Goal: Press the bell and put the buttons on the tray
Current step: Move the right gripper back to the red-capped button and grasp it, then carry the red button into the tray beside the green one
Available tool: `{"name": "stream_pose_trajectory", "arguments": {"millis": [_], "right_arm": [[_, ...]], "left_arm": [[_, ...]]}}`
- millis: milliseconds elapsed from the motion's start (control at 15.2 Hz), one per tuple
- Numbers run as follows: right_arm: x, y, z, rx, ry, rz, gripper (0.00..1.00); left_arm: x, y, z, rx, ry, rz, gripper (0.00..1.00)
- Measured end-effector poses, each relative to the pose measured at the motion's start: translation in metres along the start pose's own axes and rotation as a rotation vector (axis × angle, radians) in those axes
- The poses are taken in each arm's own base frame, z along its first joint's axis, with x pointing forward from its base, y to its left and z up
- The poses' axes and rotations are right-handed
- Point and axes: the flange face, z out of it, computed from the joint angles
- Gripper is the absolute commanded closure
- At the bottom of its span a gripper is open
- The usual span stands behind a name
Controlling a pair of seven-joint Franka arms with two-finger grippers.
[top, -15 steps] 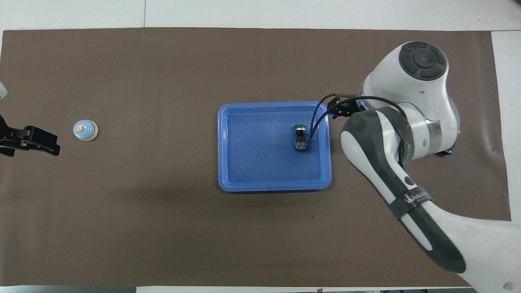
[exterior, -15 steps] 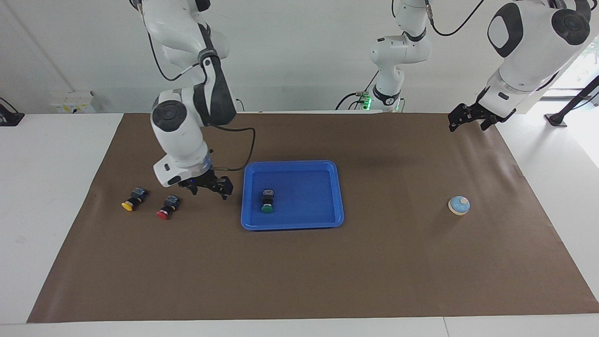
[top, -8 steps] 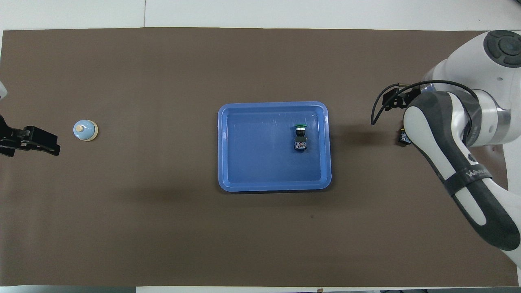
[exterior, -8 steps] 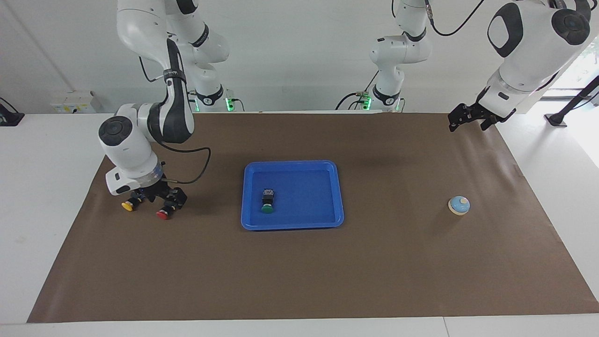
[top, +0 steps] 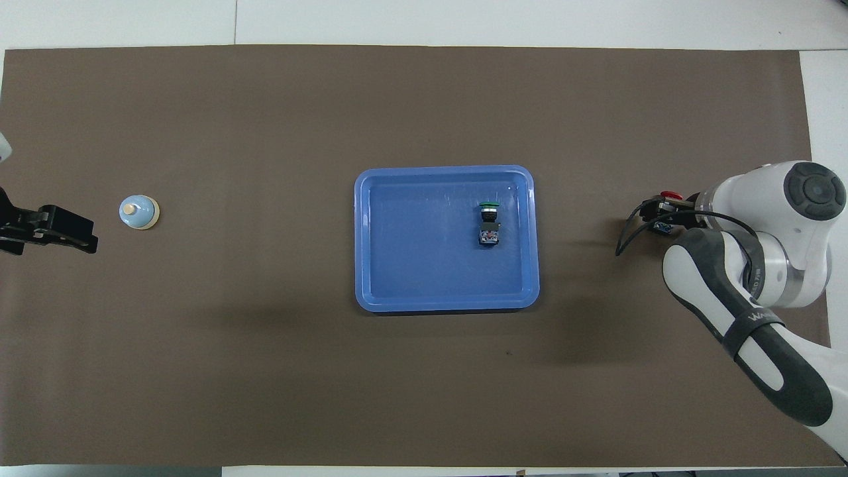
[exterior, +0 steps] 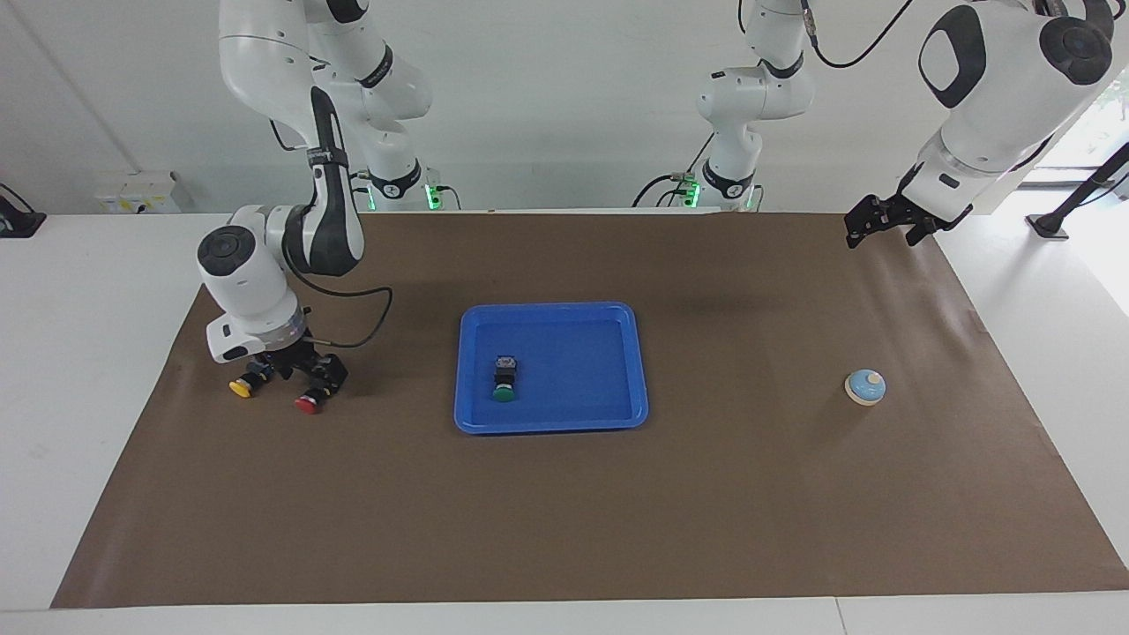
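Since a second ago our right arm has swung away from the edge of the tray and dropped down at its own end of the table, while our left arm has stayed put.

We see a brown mat (exterior: 564, 494) covering the table, and at its middle the blue tray (exterior: 551, 427). Inside the tray lies one thing only: the green button (exterior: 504, 381), on its side, toward the right arm's end.

Our right gripper (exterior: 295, 370) sits low over the red button (exterior: 310, 399), which rests on the mat well apart from the tray. Its fingers seem to stand either side of the black body, but we cannot tell whether they have closed on it yet. The yellow button (exterior: 244, 383) lies just beside it, closer to the mat's end.

Our left gripper (exterior: 882, 220) waits in the air with its fingers spread and nothing between them, over the middle of the mat's edge at the left arm's end. The bell (exterior: 865, 386) stands on the mat there, farther from the robots.

We judge the step in hand to be picking up the red button. Next comes a firm pinch, a lift, and a carry to the tray; the yellow button is still to follow.
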Motion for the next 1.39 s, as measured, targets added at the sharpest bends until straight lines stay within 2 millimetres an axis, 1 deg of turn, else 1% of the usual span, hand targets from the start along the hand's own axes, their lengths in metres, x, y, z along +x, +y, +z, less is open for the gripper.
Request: {"name": "stream_pose_trajectory", "arguments": {"millis": [66,330,528,594,660,726,792,858,923,989,1055,1121,1253,1319,1385], "right_arm": [[-0.003,0.0,0.003,0.001,0.004,-0.008,1.0],[-0.005,0.0,0.003,0.002,0.005,-0.04,1.0],[-0.003,-0.002,-0.002,-0.001,-0.006,-0.045,1.0],[0.0,-0.005,-0.01,-0.005,-0.022,-0.049,1.0],[0.007,-0.01,-0.023,-0.01,-0.038,-0.056,1.0],[0.014,-0.018,-0.042,-0.015,-0.051,-0.067,1.0],[0.021,-0.03,-0.061,-0.017,-0.056,-0.085,1.0],[0.024,-0.049,-0.08,-0.016,-0.056,-0.113,1.0],[0.023,-0.072,-0.096,-0.014,-0.055,-0.145,1.0],[0.017,-0.1,-0.108,-0.009,-0.054,-0.171,1.0],[0.008,-0.13,-0.116,-0.005,-0.049,-0.184,1.0],[-0.007,-0.163,-0.122,0.0,-0.042,-0.186,1.0],[-0.047,-0.232,-0.127,0.008,-0.035,-0.184,1.0],[-0.068,-0.261,-0.128,0.011,-0.033,-0.187,1.0],[-0.088,-0.286,-0.128,0.015,-0.03,-0.191,1.0]], "left_arm": [[0.0,0.0,0.0,0.0,0.0,0.0,0.0],[0.0,0.0,0.0,0.0,0.0,0.0,0.0],[0.0,0.0,0.0,0.0,0.0,0.0,0.0],[0.0,0.0,0.0,0.0,0.0,0.0,0.0],[0.0,0.0,0.0,0.0,0.0,0.0,0.0],[0.0,0.0,0.0,0.0,0.0,0.0,0.0],[0.0,0.0,0.0,0.0,0.0,0.0,0.0],[0.0,0.0,0.0,0.0,0.0,0.0,0.0],[0.0,0.0,0.0,0.0,0.0,0.0,0.0],[0.0,0.0,0.0,0.0,0.0,0.0,0.0],[0.0,0.0,0.0,0.0,0.0,0.0,0.0],[0.0,0.0,0.0,0.0,0.0,0.0,0.0],[0.0,0.0,0.0,0.0,0.0,0.0,0.0],[0.0,0.0,0.0,0.0,0.0,0.0,0.0],[0.0,0.0,0.0,0.0,0.0,0.0,0.0]]}}
